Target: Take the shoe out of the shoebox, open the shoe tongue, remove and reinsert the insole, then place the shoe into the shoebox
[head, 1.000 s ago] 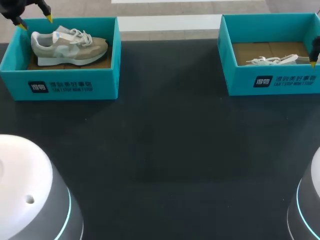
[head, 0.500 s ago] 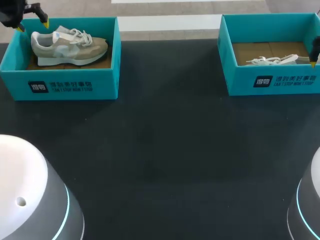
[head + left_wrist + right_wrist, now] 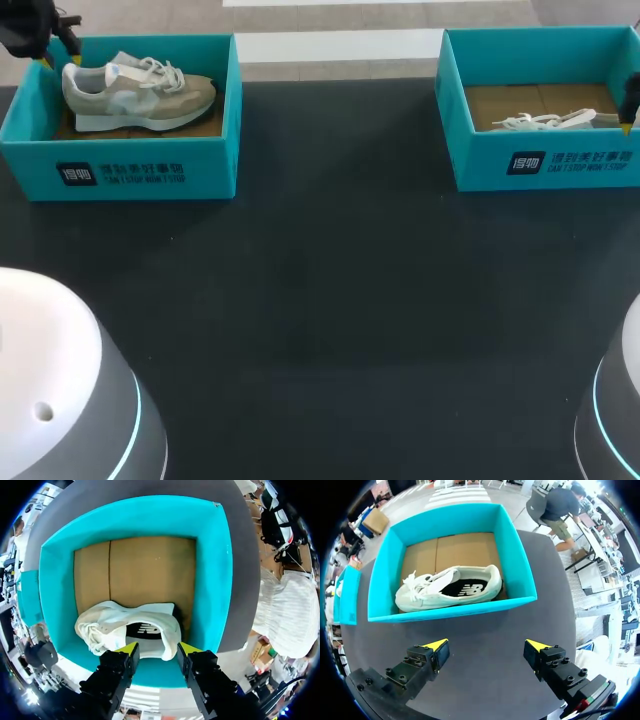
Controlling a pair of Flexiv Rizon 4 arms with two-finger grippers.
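Note:
A beige and white shoe [image 3: 135, 92] stands on its sole in the teal shoebox [image 3: 130, 170] at the table's far left. My left gripper [image 3: 58, 52] hangs over that box's back left corner, above the heel. In the left wrist view the heel of the shoe [image 3: 115, 625] shows past the half-narrowed fingers of the left gripper [image 3: 158, 650], which hold nothing. A white shoe [image 3: 550, 121] lies in a second teal box [image 3: 560, 165] at the far right. My right gripper [image 3: 487, 650] stands wide open in front of that box [image 3: 455, 610], short of the white shoe [image 3: 445, 592].
Dark table surface [image 3: 330, 280] stretches between the two boxes and down to the near edge. Each box has a brown cardboard floor [image 3: 145, 570]. My right gripper [image 3: 628, 115] shows only at the head view's right edge.
My left gripper's fingers have drawn closer together above the shoe's heel. The right arm and both shoes have kept still.

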